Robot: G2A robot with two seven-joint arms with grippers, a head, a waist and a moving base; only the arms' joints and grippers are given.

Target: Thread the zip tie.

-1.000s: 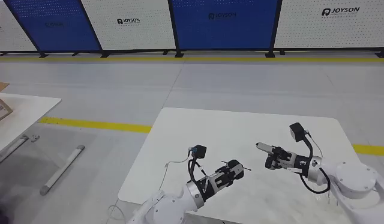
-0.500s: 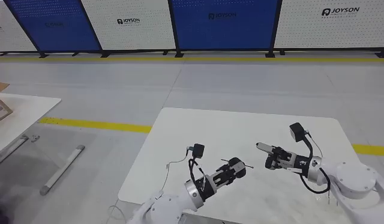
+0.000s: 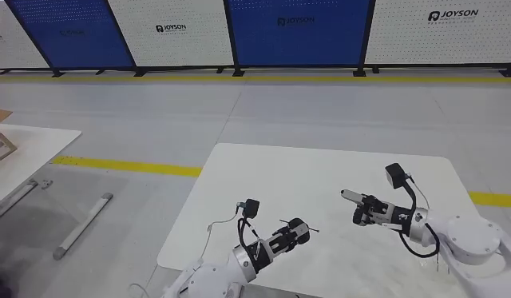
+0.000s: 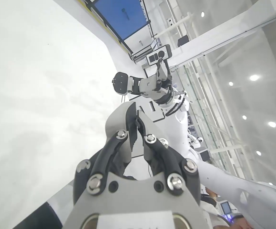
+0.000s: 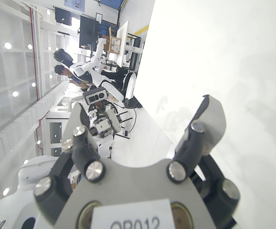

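A thin black zip tie point(image 3: 314, 230) pokes out on both sides of my left gripper point(image 3: 297, 232), which is shut on it low over the near left part of the white table point(image 3: 319, 170). In the left wrist view the two fingers point(image 4: 128, 122) press together on the tie's dark edge point(image 4: 137, 121). My right gripper point(image 3: 355, 205) hovers over the table's right side, open and holding nothing. Its fingers point(image 5: 209, 110) stand wide apart in the right wrist view, where the left gripper with the tie's black ends point(image 5: 124, 119) shows farther off.
A yellow floor line point(image 3: 128, 166) runs past the table's far left corner. Another white table point(image 3: 32, 150) stands off to the left. Blue and white panel walls point(image 3: 295, 22) close the back. Bare tabletop lies between and beyond the two grippers.
My left arm has drawn back toward the near left edge of the table, carrying the zip tie away from the right gripper. The right arm has stayed put.
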